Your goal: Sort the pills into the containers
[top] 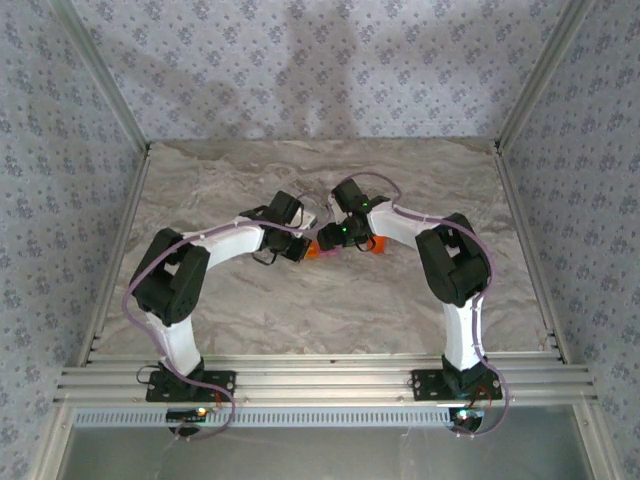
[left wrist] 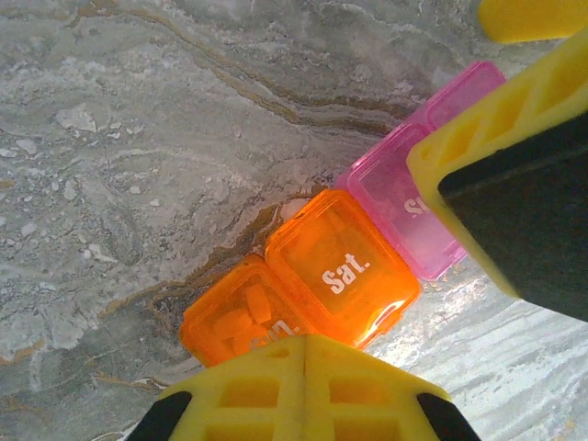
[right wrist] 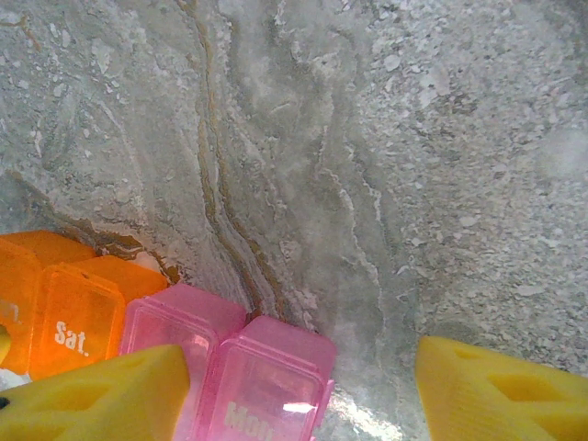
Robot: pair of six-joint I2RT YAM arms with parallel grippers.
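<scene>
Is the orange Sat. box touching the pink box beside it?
Touching. The left wrist view shows the orange Sat. box flush against the pink box, no gap.

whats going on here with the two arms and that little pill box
Two robot arms reach to the middle of the marble-patterned table, over a strip of joined pill compartments. The left end effector is shut, its tips right at the edge of an orange compartment that has pills inside; whether it touches is unclear. Next to it, the orange "Sat." compartment has its lid shut. The right end effector is open above the pink compartments, gripping nothing.
</scene>
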